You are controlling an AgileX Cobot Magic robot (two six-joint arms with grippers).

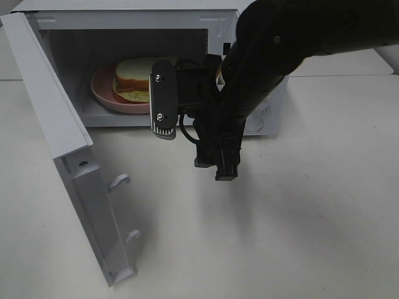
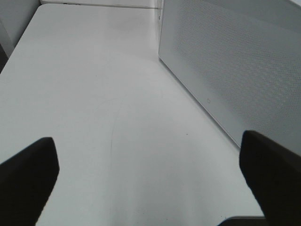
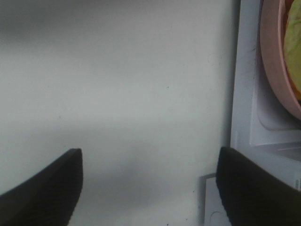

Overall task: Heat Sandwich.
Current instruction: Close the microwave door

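Gaping empty, left gripper [image 2: 148,139] and right gripper [image 3: 150,150]; a slammed door [image 1: 93,218] could jolt the sandwich [image 1: 132,78], its plate [image 1: 103,87] near the microwave [image 1: 124,6] front lip.

High overview, wrist closeups, shared microwave [image 1: 156,43]

swung-out microwave door [image 1: 93,212] walls off the left; right arm [image 1: 268,56] hangs across the mouth; counter [image 1: 312,218] in front lies open.
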